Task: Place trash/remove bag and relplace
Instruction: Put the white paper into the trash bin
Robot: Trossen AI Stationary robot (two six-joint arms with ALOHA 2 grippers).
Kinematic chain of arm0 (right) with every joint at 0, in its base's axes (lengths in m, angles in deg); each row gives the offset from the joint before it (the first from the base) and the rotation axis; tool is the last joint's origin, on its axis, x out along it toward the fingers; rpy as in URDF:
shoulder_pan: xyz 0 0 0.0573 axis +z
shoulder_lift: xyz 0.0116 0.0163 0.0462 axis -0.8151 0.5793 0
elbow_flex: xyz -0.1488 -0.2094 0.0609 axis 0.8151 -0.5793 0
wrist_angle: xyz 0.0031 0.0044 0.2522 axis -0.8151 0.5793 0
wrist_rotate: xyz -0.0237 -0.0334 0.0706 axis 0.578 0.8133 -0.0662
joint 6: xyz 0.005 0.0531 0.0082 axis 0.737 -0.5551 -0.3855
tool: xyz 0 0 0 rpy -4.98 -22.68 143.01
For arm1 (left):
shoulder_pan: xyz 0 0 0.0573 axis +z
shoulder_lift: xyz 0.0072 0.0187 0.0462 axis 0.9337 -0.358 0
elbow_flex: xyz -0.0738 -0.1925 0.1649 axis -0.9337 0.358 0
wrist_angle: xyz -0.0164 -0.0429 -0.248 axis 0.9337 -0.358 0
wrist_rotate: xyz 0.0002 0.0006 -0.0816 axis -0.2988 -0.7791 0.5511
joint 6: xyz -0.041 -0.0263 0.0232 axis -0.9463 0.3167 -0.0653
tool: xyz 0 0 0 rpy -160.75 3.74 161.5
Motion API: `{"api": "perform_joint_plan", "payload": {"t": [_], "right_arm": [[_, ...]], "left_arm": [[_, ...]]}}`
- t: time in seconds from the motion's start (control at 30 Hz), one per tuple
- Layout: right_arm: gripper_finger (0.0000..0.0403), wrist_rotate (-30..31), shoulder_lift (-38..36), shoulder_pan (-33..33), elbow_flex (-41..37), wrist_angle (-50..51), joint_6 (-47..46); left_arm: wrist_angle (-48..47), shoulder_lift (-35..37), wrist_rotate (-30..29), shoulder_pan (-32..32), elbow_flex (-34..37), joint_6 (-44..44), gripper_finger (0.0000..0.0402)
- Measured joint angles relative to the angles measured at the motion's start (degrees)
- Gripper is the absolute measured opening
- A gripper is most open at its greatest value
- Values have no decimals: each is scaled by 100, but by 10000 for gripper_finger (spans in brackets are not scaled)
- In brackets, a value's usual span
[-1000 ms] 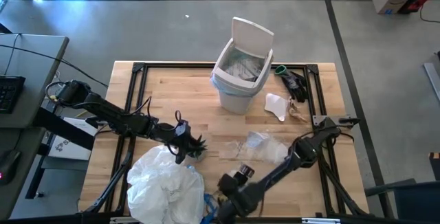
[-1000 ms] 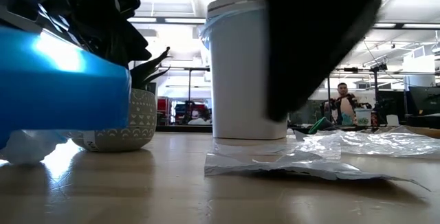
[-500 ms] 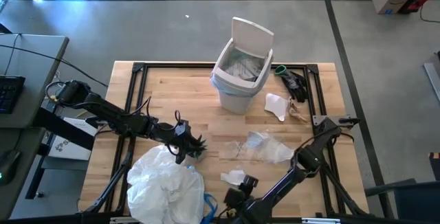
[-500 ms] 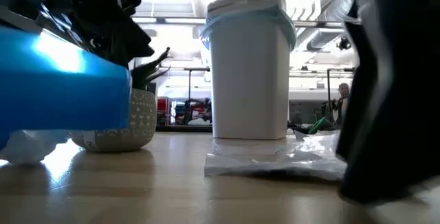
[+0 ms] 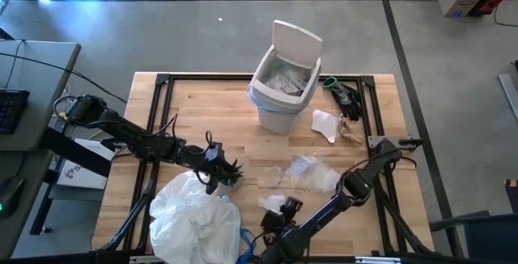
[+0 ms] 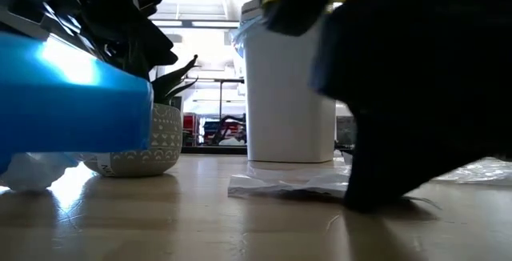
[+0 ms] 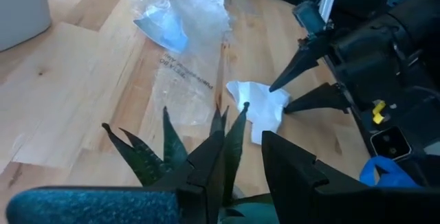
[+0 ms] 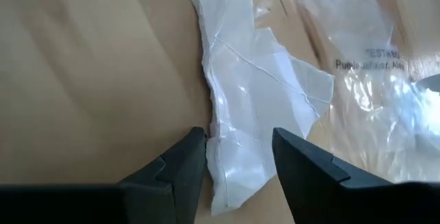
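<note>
Right gripper (image 8: 237, 157): fingers apart, straddling white paper scrap (image 8: 254, 107) at table's six o'clock. Left gripper (image 5: 220, 169): at potted plant (image 5: 229, 172), eight o'clock of white bin (image 5: 281, 82); fingers partly open. Bag (image 5: 194, 219) lay at seven o'clock

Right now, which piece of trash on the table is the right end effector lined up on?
The small white paper scrap between the open fingers of the right end effector, not the clear plastic wrapper beyond it or the white scrap beside the bin.
</note>
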Motion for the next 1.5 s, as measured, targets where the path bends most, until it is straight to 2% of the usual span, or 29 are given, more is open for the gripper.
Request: {"api": "perform_joint_plan", "payload": {"t": [0.13,0.3,0.33,0.67,0.87,1.5], "right_arm": [[131,-272,73,-135,2,-38,17],[23,-395,123,-171,7,-237,215],[12,-388,125,-171,4,-255,232],[0,-164,-197,-197,-53,-87,-424],[0,461,-715,-157,-40,-32,-638],[0,1802,-1814,-101,-22,-6,-526]], "left_arm": [[-2,-1,0,0,0,8,80],[-3,-1,-2,-29,0,-14,80],[-2,-1,-1,-44,0,-14,80],[-3,0,-21,-94,0,15,80],[-2,-1,-27,-94,0,18,80],[5,-1,-153,-94,0,-16,80]]}}
